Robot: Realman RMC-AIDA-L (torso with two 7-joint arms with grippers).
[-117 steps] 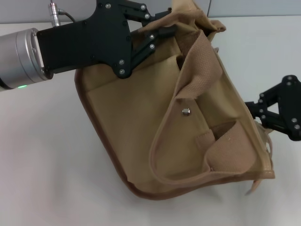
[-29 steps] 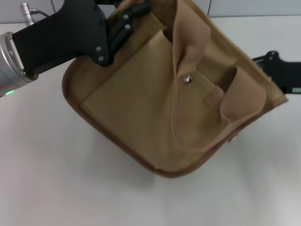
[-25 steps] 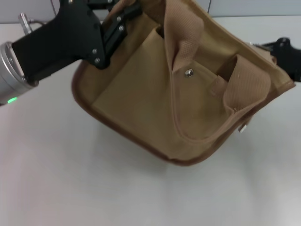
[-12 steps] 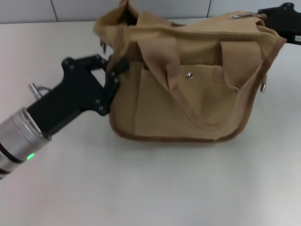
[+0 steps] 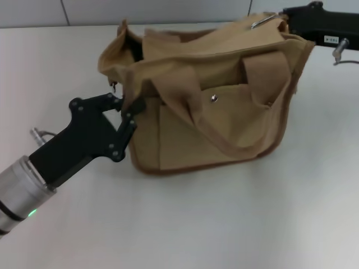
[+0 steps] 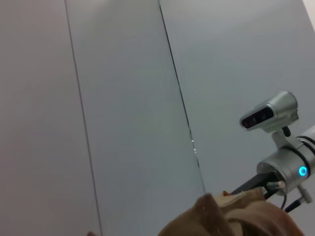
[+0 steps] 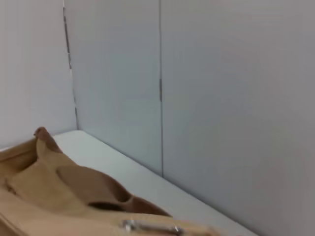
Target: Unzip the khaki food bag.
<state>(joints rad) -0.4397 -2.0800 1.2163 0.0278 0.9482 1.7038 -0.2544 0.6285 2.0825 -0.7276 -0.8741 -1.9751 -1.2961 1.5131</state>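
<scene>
Our left gripper (image 5: 128,106) sits at the bag's (image 5: 224,129) left end, its fingers pinched closed on the fabric near the corner, where the top gapes and a small dark tab hangs. The bag stands upright on the table (image 5: 224,224), front pocket and snap (image 5: 213,98) toward us, handles flopped over the front. At the far right top corner our right gripper (image 5: 286,17) reaches in beside the silver pull (image 5: 261,22); we cannot tell whether its fingers are closed on it or only near.

We judge the top looks largely parted, so the step is settling the bag upright on the table and letting go. To do it well, we should let the bag rest steady on the table, open both grippers, and draw them straight back rather than upward, which would only lift the bag.
</scene>
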